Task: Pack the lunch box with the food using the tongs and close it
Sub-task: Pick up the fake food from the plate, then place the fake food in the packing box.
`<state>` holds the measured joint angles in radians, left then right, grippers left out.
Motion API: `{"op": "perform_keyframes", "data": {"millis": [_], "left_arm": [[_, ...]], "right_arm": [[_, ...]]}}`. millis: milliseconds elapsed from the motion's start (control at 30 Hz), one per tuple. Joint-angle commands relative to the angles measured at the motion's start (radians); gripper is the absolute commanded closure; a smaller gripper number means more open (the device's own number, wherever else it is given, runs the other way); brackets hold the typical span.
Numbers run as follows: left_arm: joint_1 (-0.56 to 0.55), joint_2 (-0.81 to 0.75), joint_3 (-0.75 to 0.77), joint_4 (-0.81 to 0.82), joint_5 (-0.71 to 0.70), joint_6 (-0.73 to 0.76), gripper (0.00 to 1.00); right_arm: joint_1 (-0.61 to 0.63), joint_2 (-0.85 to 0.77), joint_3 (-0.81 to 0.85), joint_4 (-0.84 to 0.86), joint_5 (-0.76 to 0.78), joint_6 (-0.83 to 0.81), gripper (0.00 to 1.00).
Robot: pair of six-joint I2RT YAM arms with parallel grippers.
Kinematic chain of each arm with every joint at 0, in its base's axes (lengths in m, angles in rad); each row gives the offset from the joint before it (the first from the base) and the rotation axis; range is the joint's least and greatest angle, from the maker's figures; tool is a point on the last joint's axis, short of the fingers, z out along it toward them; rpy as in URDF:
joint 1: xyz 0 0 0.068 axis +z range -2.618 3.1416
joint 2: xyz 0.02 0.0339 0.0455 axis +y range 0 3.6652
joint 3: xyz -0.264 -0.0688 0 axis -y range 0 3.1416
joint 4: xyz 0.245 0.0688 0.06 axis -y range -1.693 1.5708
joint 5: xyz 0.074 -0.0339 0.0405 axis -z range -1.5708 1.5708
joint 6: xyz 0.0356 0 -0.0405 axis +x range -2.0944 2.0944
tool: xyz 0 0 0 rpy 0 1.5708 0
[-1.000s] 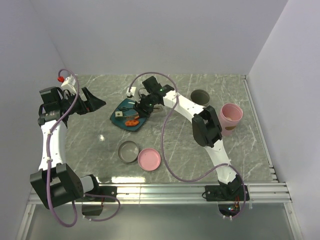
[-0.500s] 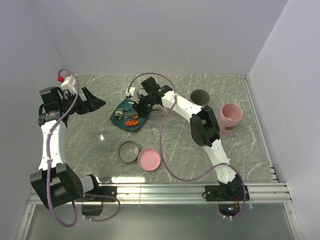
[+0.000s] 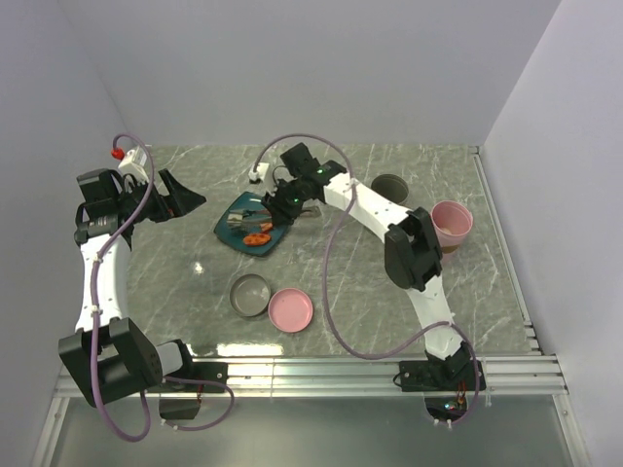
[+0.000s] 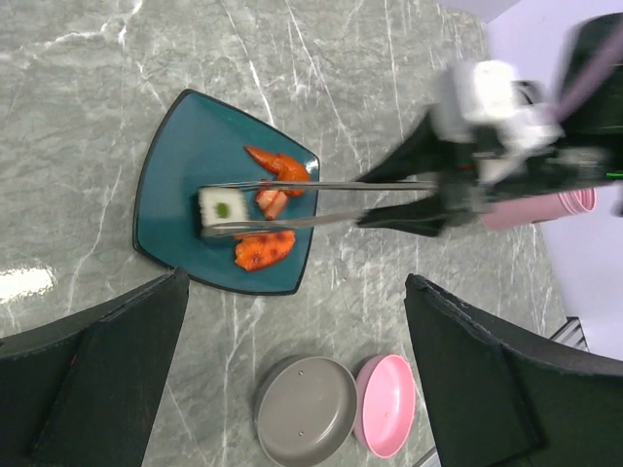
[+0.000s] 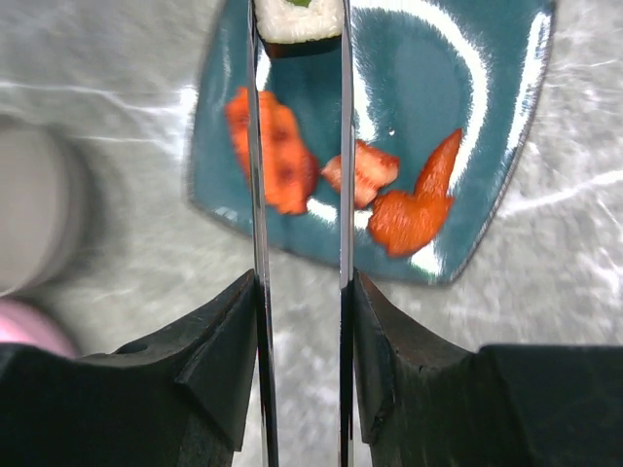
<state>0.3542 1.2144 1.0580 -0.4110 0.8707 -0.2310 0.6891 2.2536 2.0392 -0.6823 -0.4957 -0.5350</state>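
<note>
My right gripper is shut on the silver tongs, one finger pressing each arm. The tongs' tips pinch a white roll piece with a green centre over the teal plate. In the right wrist view that piece sits at the top edge between the tips. Orange-red chunks lie on the plate beside and under the tongs. A round grey container and a round pink one lie side by side nearer the arms. My left gripper hangs open and empty, left of the plate.
A pink cup and a grey cup stand at the right rear. A white block sits on the right gripper. The right arm's purple cable loops over the middle of the marble table. Walls close in on three sides.
My right gripper has squeezed the tongs narrower onto the white piece and shifted slightly toward the back right. The left arm has not moved.
</note>
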Motion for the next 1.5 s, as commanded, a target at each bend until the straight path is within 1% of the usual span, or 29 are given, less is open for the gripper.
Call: {"op": "perform_keyframes", "data": {"millis": [0,133,200,300,333,367,433,467,533,567,633,667,733,800,833,1000,1033,1233,1467], "left_arm": [[0.005,-0.027,-0.026,0.077,0.018,-0.022,0.01],[0.003,-0.049,-0.052,0.115,-0.004,-0.041,0.02],[0.003,-0.049,-0.05,0.11,0.004,-0.034,0.02],[-0.003,-0.049,-0.047,0.107,-0.002,-0.007,0.02],[-0.007,-0.052,-0.05,0.106,-0.013,0.018,0.03],[-0.014,-0.056,-0.05,0.104,-0.041,0.033,0.03],[-0.043,-0.062,-0.05,0.083,-0.07,0.094,0.05],[-0.056,-0.064,-0.052,0.078,-0.105,0.111,0.05],[-0.098,-0.075,-0.065,0.072,-0.134,0.148,0.05],[-0.112,-0.079,-0.069,0.071,-0.144,0.156,0.05],[-0.15,-0.082,-0.079,0.075,-0.165,0.159,0.05],[-0.161,-0.082,-0.081,0.08,-0.168,0.157,0.06],[-0.192,-0.082,-0.087,0.09,-0.18,0.144,0.06],[-0.214,-0.079,-0.087,0.106,-0.19,0.131,0.07],[-0.219,-0.076,-0.081,0.109,-0.187,0.13,0.07],[-0.236,-0.035,-0.056,0.106,-0.165,0.114,0.07],[-0.236,-0.03,-0.044,0.103,-0.156,0.114,0.07],[-0.248,0.0,-0.006,0.104,-0.133,0.116,0.07],[-0.253,-0.026,-0.027,0.117,-0.157,0.107,0.07]], "right_arm": [[-0.029,-0.19,-0.014,-0.009,-0.059,0.056,0.62],[-0.079,-0.298,-0.065,-0.046,-0.104,0.102,0.63],[-0.105,-0.354,-0.066,-0.098,-0.116,0.122,0.63],[-0.175,-0.446,-0.076,-0.18,-0.138,0.132,0.63],[-0.218,-0.477,-0.1,-0.195,-0.147,0.132,0.63],[-0.246,-0.541,-0.118,-0.226,-0.152,0.121,0.63],[-0.301,-0.61,-0.207,-0.232,-0.152,0.118,0.63],[-0.368,-0.681,-0.241,-0.238,-0.167,0.112,0.63],[-0.428,-0.774,-0.322,-0.266,-0.164,0.106,0.63],[-0.486,-0.805,-0.345,-0.278,-0.167,0.095,0.63],[-0.554,-0.868,-0.411,-0.298,-0.172,0.084,0.63],[-0.616,-0.931,-0.434,-0.313,-0.165,0.069,0.63],[-0.68,-1.027,-0.505,-0.319,-0.165,0.061,0.63],[-0.77,-1.072,-0.54,-0.344,-0.159,0.044,0.63],[-0.796,-1.095,-0.547,-0.382,-0.152,0.037,0.62],[-0.953,-1.14,-0.579,-0.445,-0.109,0.0,0.62],[-1.0,-1.146,-0.583,-0.47,-0.095,-0.008,0.62],[-1.187,-1.151,-0.628,-0.533,-0.066,-0.094,0.62],[-1.286,-1.103,-0.611,-0.574,-0.063,-0.19,0.63]]}}
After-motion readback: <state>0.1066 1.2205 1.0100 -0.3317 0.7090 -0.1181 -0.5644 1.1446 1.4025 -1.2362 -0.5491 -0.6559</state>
